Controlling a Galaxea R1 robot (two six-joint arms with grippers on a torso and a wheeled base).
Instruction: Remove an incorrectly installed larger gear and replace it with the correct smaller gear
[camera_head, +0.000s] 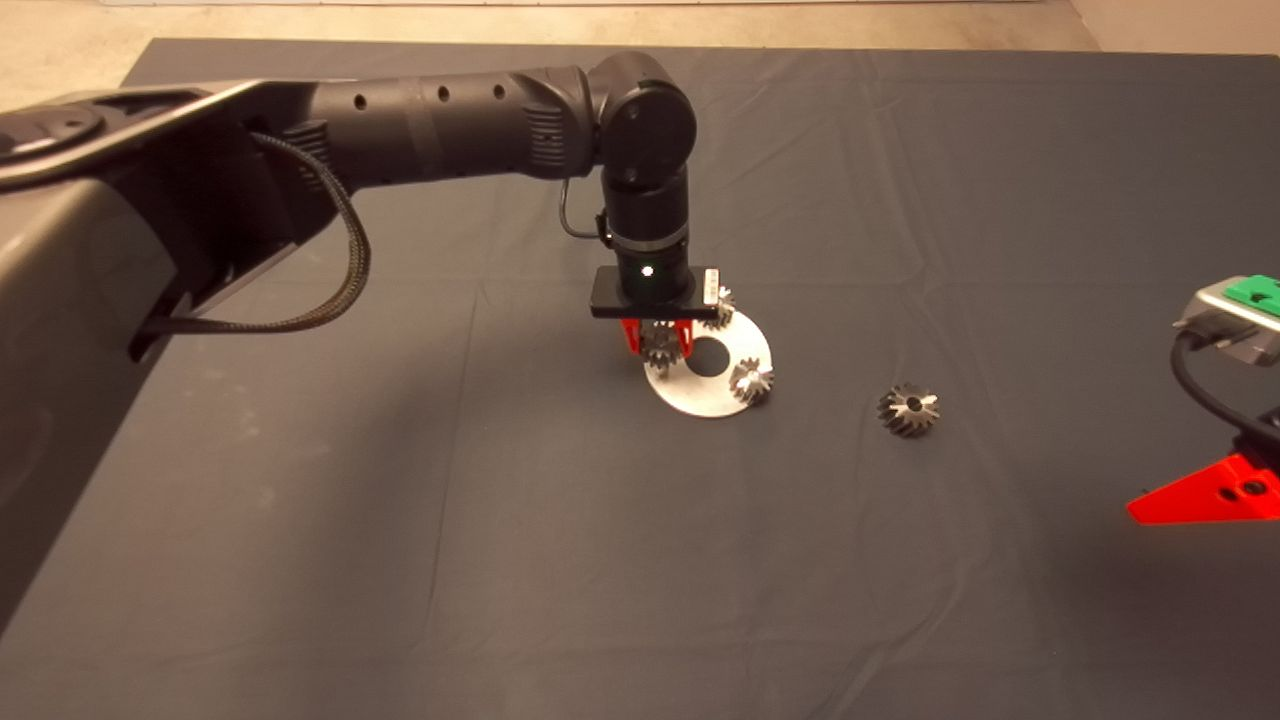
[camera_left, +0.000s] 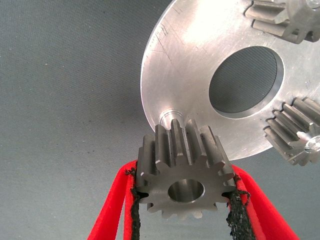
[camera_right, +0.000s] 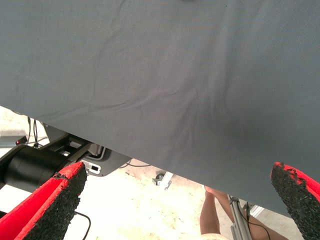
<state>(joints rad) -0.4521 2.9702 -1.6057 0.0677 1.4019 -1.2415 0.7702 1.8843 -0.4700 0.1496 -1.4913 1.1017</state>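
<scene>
My left gripper (camera_head: 660, 346) (camera_left: 184, 175) is shut on the smaller gear (camera_head: 659, 344) (camera_left: 186, 181), a silver gear with short straight teeth. It holds the gear at the near-left rim of the round silver plate (camera_head: 745, 348) (camera_left: 190, 65), right by a short peg (camera_left: 170, 116) on that plate. Two similar small gears (camera_head: 751, 381) (camera_head: 718, 305) stand on the plate around its centre hole. The larger gear (camera_head: 909, 409), darker with slanted teeth, lies alone on the mat to the right of the plate. My right gripper (camera_head: 1215, 495) (camera_right: 175, 200) waits open at the right edge.
The left arm (camera_head: 420, 125) reaches in from the left over the back of the mat. In the right wrist view the mat's edge, the floor, a black stand (camera_right: 35, 162) and a person's leg (camera_right: 210, 210) show.
</scene>
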